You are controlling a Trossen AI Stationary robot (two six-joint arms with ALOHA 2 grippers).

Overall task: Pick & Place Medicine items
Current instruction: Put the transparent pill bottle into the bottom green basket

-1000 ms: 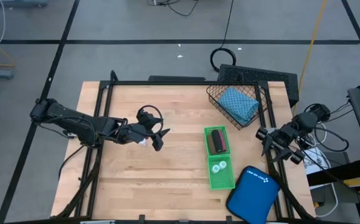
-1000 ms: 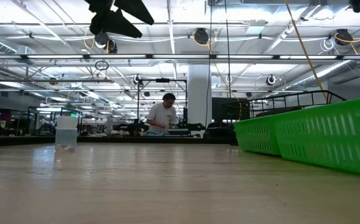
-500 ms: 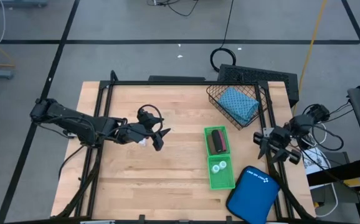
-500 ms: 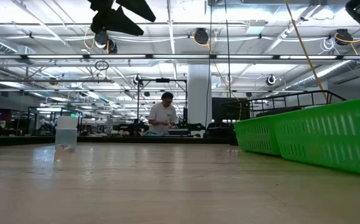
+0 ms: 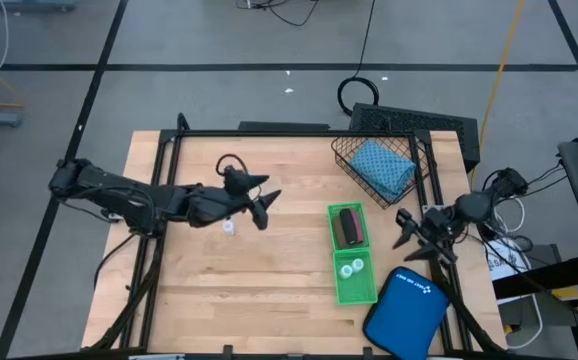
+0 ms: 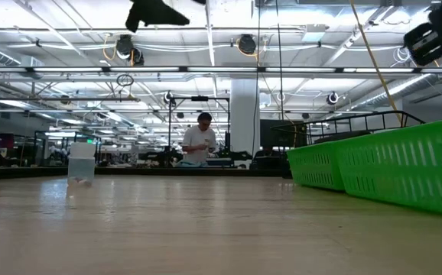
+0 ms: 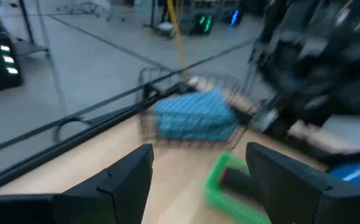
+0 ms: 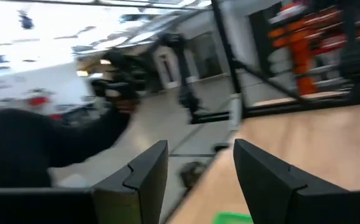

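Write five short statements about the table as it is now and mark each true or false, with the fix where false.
1. The teal pouch lies in the wire basket. True.
2. The green tray is empty. False: it holds a black roll and white bottles.
3. A white bottle stands alone on the wood. True.
4. The left gripper grips that bottle. False: open, empty.
5. The blue case is inside the basket. False: it lies at the table's corner.
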